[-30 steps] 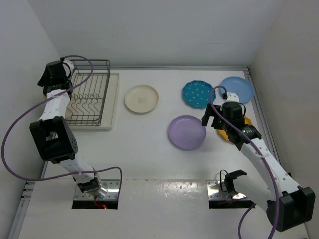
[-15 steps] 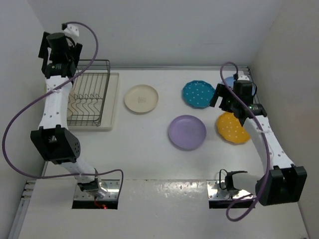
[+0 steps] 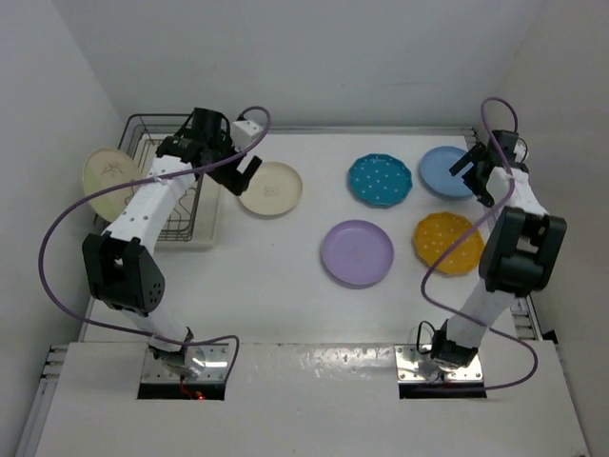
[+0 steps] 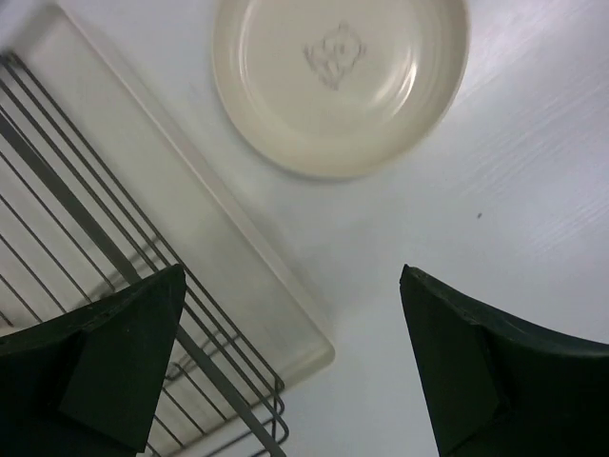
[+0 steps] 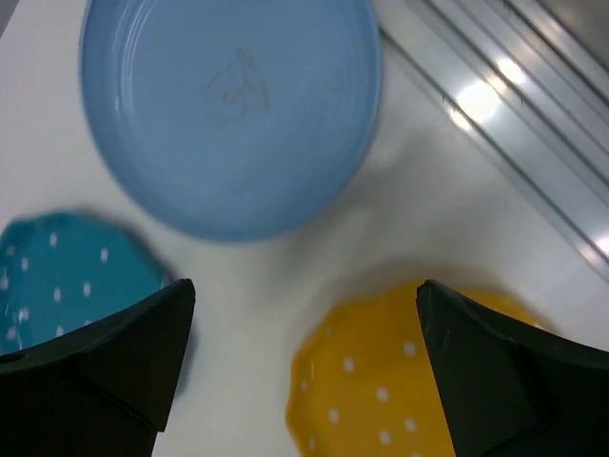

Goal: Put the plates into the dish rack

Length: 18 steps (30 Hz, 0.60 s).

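Hovering wide open and empty, left end effector [image 4: 292, 276] hangs over dish rack [image 4: 95, 238] corner near cream plate [image 4: 338, 76], right end effector [image 5: 306, 286] above light blue plate [image 5: 228, 105].

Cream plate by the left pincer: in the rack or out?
Out. The cream plate lies flat on the table beside the dish rack.

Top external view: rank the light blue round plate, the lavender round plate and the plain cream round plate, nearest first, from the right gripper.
1. Light blue plate, beside the right gripper.
2. Lavender plate, mid-table.
3. Plain cream plate, left of centre.
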Motion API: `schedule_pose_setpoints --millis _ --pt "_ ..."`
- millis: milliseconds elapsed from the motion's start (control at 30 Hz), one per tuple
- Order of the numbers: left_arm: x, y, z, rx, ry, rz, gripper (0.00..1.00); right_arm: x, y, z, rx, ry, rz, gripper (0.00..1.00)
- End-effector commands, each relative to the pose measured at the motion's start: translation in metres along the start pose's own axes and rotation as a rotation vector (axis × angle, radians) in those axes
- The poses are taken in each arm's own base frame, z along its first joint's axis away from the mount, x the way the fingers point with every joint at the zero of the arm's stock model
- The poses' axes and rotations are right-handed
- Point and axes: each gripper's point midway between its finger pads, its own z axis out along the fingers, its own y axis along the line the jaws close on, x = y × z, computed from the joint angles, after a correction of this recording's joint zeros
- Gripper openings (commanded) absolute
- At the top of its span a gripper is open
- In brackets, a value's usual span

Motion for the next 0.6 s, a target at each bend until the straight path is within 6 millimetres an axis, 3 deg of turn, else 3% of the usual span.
schedule_pose_setpoints --millis 0,33,167,200,233,333,367,433,467,533,567 --pt "0.023 0.004 -0.002 -0.032 0.071 -0.048 1.00 -0.046 0.005 0.032 0.049 -0.085 0.079 1.00" --pt "0.023 0.004 -0.002 -0.032 0.071 -0.063 1.00 -0.057 0.010 0.058 0.057 -0.079 0.086 1.00" --pt "0.038 0.003 0.015 -0.029 0.124 -0.078 1.00 -0.060 0.000 0.098 0.133 -0.077 0.105 1.00" --pt "0.040 0.005 0.014 -0.046 0.132 -0.077 1.00 -0.051 -0.007 0.115 0.151 -0.051 0.117 1.00" --pt "0.043 0.005 0.019 -0.040 0.146 -0.078 1.00 -0.057 -0.005 0.118 0.139 -0.062 0.133 0.98" --pt "0.045 0.008 0.026 -0.045 0.164 -0.070 1.00 -0.045 -0.009 0.136 0.126 -0.021 0.185 0.90" --pt "0.045 0.010 0.029 -0.052 0.169 -0.070 1.00 -0.041 -0.012 0.139 0.131 -0.010 0.199 0.78" --pt "0.044 0.011 0.031 -0.049 0.176 -0.070 1.00 -0.034 -0.014 0.144 0.139 0.000 0.208 0.66" --pt "0.040 0.012 0.030 -0.054 0.166 -0.069 1.00 -0.026 -0.018 0.146 0.147 0.013 0.210 0.53" --pt "0.039 0.013 0.032 -0.054 0.166 -0.069 1.00 -0.025 -0.018 0.147 0.141 0.011 0.216 0.36" --pt "0.039 0.013 0.032 -0.054 0.166 -0.069 1.00 -0.021 -0.021 0.147 0.147 0.017 0.215 0.22"
